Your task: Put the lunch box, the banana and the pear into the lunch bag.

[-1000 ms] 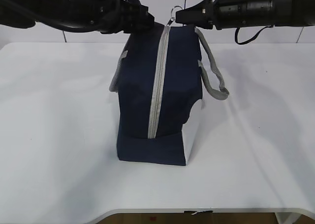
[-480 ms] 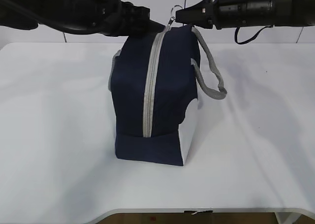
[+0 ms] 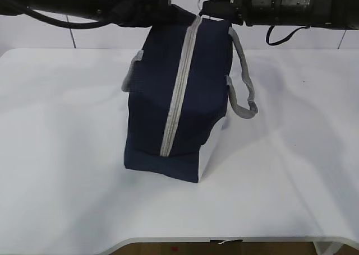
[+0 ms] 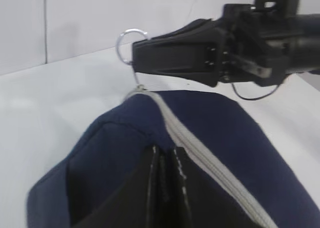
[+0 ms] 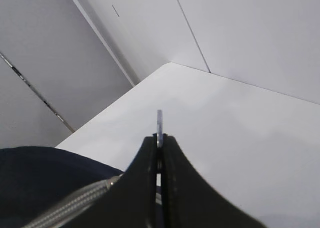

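The navy lunch bag [image 3: 178, 98] hangs on end just off the white table [image 3: 61, 131], zipper strip [image 3: 179, 87] fully closed — contents unseen; lunch box, banana and pear appear nowhere. Left gripper [image 4: 162, 180] is clamped on the bag's top fabric; right gripper [image 5: 159, 153] pinches the ring pull [image 4: 128, 43] — opening likely needs a steady draw along the zipper against that anchoring hold.
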{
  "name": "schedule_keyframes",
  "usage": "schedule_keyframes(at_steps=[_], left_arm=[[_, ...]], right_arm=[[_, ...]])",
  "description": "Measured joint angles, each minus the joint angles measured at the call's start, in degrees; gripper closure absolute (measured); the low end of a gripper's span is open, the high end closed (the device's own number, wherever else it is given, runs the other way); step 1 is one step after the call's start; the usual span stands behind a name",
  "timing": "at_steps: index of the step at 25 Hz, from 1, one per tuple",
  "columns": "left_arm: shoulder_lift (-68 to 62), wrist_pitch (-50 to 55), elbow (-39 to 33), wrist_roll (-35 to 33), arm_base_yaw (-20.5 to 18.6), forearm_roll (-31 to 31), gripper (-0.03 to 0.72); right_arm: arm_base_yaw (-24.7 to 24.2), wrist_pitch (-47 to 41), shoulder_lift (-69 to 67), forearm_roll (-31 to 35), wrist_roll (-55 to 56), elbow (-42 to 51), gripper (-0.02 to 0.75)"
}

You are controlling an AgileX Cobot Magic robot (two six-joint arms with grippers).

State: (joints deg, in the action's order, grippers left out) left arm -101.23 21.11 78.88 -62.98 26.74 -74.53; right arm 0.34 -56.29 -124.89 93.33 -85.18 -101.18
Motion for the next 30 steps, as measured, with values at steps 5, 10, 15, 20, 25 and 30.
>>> schedule_keyframes(at_steps=[5, 10, 15, 20, 25, 30], left_arm=[[1.89, 1.52, 0.00, -1.61, 0.00, 0.47, 0.669], [3.89, 2.81, 0.00, -2.91, 0.00, 0.90, 0.669], [5.31, 3.51, 0.00, -3.50, 0.00, 1.29, 0.669], [6.86, 3.90, 0.00, -3.93, 0.00, 1.52, 0.669], [6.99, 4.51, 0.00, -3.97, 0.00, 1.51, 0.669], [7.09, 5.00, 0.00, -4.10, 0.00, 1.51, 0.669]], right_arm=[[0.00, 0.09, 0.00, 0.12, 0.00, 0.00, 0.731], [0.00, 0.22, 0.00, 0.45, 0.91, 0.00, 0.731], [0.00, 0.22, 0.00, -0.46, 3.25, 0.00, 0.731], [0.00, -0.23, -1.02, -2.95, 5.57, 0.00, 0.731], [0.00, -1.40, -1.14, -3.70, 5.92, -0.09, 0.731], [0.00, -2.97, -1.14, -4.05, 5.92, -0.09, 0.731]])
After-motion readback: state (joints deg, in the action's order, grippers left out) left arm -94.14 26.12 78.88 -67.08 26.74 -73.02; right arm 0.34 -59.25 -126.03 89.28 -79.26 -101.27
